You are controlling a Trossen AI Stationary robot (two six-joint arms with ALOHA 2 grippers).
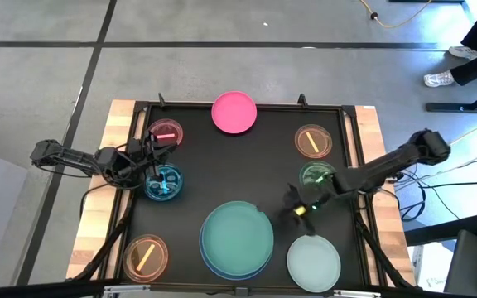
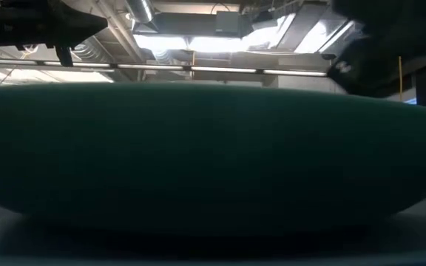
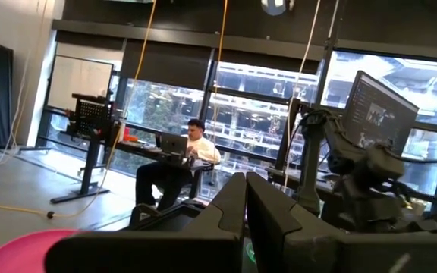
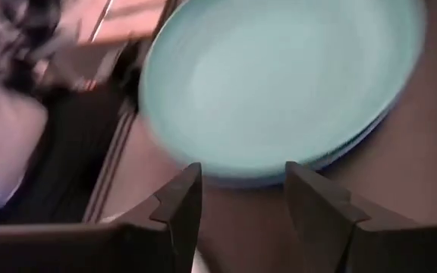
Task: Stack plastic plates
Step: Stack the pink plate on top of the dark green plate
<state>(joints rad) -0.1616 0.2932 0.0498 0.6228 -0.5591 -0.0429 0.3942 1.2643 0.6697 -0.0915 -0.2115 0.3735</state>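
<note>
The large teal plate (image 1: 237,234) lies on a light blue plate (image 1: 222,266) near the table's near edge; it fills the low view (image 2: 198,148) and shows in the right wrist view (image 4: 279,83). The pale mint plate (image 1: 313,263) lies to its right, flat on the mat. The large pink plate (image 1: 233,112) is at the far edge. The small plates lie singly: pink (image 1: 166,132), blue (image 1: 164,182), green (image 1: 317,175) and two orange (image 1: 146,255) (image 1: 313,141). My right gripper (image 1: 292,207) (image 4: 241,205) is open and empty, just right of the teal stack. My left gripper (image 1: 152,165) (image 3: 246,220) is shut and points level between the small pink and blue plates.
A black mat (image 1: 238,165) covers the table inside a raised frame, with wooden strips (image 1: 118,141) at the left and right. The middle of the mat between the plates is bare. In the room beyond, a person (image 3: 192,155) sits at a desk.
</note>
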